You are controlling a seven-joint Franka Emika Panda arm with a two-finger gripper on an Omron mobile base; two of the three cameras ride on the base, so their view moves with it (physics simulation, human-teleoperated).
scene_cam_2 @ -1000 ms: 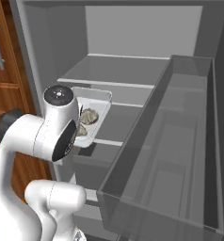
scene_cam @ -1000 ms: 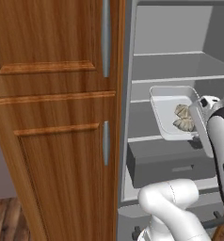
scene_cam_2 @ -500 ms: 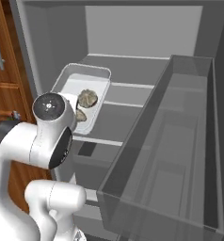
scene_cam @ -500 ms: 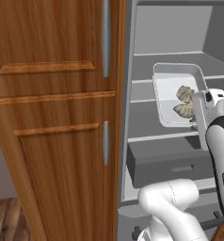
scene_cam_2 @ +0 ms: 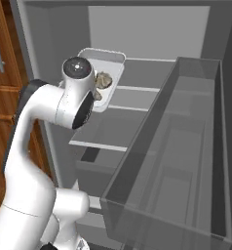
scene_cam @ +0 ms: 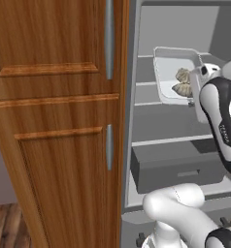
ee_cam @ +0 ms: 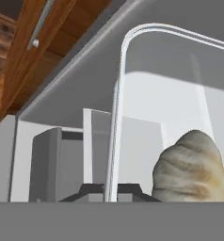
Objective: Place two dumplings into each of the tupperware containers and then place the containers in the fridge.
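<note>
Left base view: the fridge stands open beside a tall wooden cabinet, its pale grey inside showing glass shelves and a grey drawer lower down. The white arm reaches up into the upper part of the fridge and holds a clear plastic container tipped steeply toward the camera, above a shelf. 2 beige dumplings lie inside it, touching each other, close to the edge nearest the wrist.

In the right base view the same container sits just past the round end of the arm, with the dumplings partly hidden behind it, and the fridge door's deep bin fills the foreground on the right.

In the hand view the gripper is pressed together on the container's thin rim, which rises straight up between the 2 dark tips. 1 pleated dumpling rests just right of the rim, inside the tray.
</note>
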